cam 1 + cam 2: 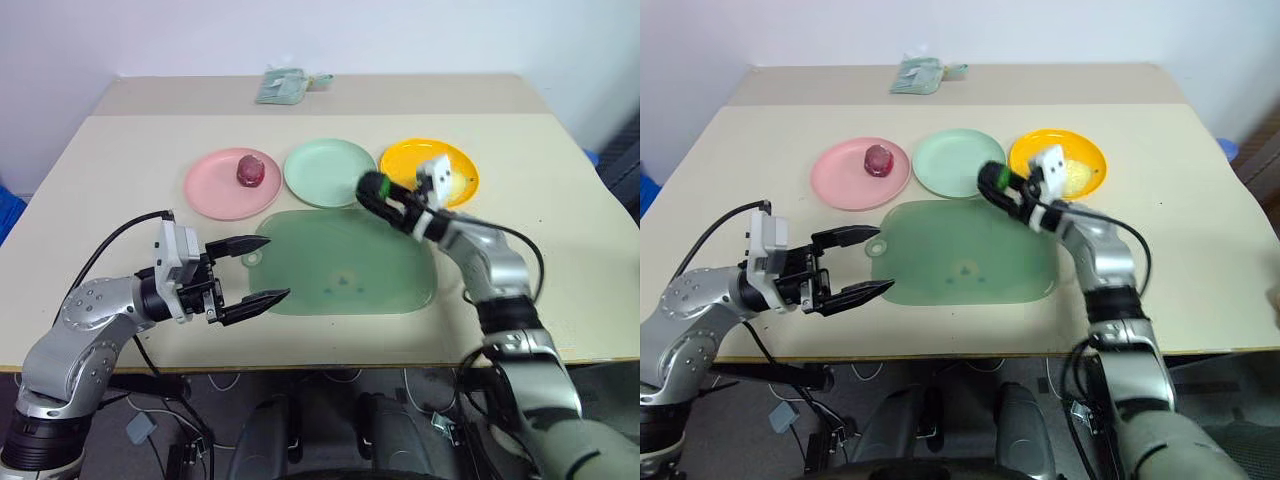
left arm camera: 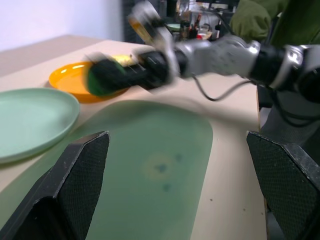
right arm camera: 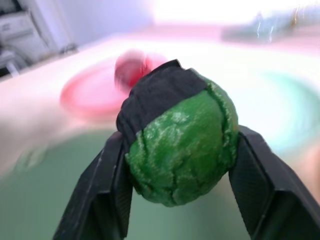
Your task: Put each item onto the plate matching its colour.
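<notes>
The green-and-black piece (image 3: 182, 145) is up off the table, pinched between the two black fingers of the right gripper (image 1: 374, 188), which hangs over the gap between the mint green plate (image 1: 328, 172) and the orange-yellow plate (image 1: 450, 160), just above the far edge of the translucent green mat (image 1: 345, 265). The dark purple-red lump (image 1: 250, 171) sits on the pale pink plate (image 1: 231, 184), and a pale yellow ball (image 1: 1077, 177) lies on the orange-yellow plate, partly hidden behind the wrist. Over at the near left of the mat, the left gripper (image 1: 254, 271) waits with jaws spread wide, holding nothing.
</notes>
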{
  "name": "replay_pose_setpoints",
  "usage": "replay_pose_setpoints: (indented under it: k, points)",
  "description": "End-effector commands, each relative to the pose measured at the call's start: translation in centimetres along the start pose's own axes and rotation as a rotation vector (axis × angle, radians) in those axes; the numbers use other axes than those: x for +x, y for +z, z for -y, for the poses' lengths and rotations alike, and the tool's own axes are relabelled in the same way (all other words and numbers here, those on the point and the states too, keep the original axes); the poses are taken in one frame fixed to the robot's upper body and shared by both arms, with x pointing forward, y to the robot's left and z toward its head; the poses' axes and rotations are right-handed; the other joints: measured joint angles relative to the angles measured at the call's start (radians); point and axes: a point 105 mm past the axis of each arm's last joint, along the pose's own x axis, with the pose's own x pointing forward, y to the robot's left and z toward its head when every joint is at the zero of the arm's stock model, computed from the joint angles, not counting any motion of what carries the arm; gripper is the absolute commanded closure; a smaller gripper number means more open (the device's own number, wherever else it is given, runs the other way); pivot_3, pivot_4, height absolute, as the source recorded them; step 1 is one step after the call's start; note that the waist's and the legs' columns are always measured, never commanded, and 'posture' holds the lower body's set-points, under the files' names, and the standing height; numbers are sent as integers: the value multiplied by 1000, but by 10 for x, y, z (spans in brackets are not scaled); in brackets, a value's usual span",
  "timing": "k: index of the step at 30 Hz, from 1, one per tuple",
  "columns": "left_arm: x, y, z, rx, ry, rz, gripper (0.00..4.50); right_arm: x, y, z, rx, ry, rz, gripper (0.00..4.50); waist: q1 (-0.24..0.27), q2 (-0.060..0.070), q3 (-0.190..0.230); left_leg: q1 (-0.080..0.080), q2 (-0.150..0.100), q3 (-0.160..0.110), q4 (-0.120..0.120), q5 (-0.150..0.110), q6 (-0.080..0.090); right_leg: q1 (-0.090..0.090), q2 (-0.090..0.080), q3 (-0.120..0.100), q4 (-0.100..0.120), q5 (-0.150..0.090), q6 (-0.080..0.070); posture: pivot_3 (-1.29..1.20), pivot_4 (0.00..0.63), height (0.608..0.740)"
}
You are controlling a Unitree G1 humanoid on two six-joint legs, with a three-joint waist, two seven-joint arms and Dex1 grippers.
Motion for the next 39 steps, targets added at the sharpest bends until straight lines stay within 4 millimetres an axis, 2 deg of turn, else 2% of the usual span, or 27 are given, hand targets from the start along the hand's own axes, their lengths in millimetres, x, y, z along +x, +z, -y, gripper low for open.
replay_pose_setpoints:
  k: [1,6,11,15,20,24,27,30,34,39]
  points:
    - [0,11,2,43,9,28,0,30,1,10,-51,-106,6,2163,1,0,0,0,0,0,0,0,0,0,0,0,0,0,-1,0,150,740]
    - [-3,8,-4,74,102,-2,0,54,2,14,-77,-205,-29,2163,1,0,0,0,-1,0,-1,4,-6,0,0,0,0,0,-1,0,150,740]
    - [-11,7,-7,106,250,-18,0,59,-7,15,-98,-251,-91,37,-8,0,0,0,0,0,-2,4,-7,0,0,0,0,0,0,0,150,740]
    - [-14,4,-13,121,382,-31,0,56,-2,21,-111,-266,-69,37,-14,0,0,0,0,0,-2,4,-7,0,0,0,0,0,0,0,150,740]
    - [-17,2,-34,117,554,7,0,42,18,21,-128,-136,32,37,-15,0,0,0,0,-1,-2,4,-7,0,0,0,0,1,2,0,150,740]
    - [-17,-5,-38,103,552,-2,0,6,34,14,-181,7,113,37,-11,0,0,0,0,-1,-2,4,-6,1,0,-1,0,1,2,0,150,740]
    - [-15,-9,-44,86,571,0,0,-45,34,2,-217,45,71,37,12,0,0,0,0,-1,-2,1,-1,1,-1,-1,0,1,3,0,150,740]
    - [-10,-11,-45,78,558,7,0,-91,28,-3,-226,-5,-19,37,11,0,0,-1,-1,-1,-1,0,0,0,-3,-1,0,0,4,0,150,740]
    - [-8,-16,-47,83,544,-2,0,-151,26,1,-221,-150,-110,37,10,1,-1,0,0,0,-1,-1,0,0,-3,-1,0,-2,0,0,150,740]
    - [-15,-19,-51,81,542,-8,0,-198,25,-6,-231,-233,-208,37,13,1,-1,0,1,-1,-1,-1,0,0,-2,-1,-1,-2,-1,0,150,740]
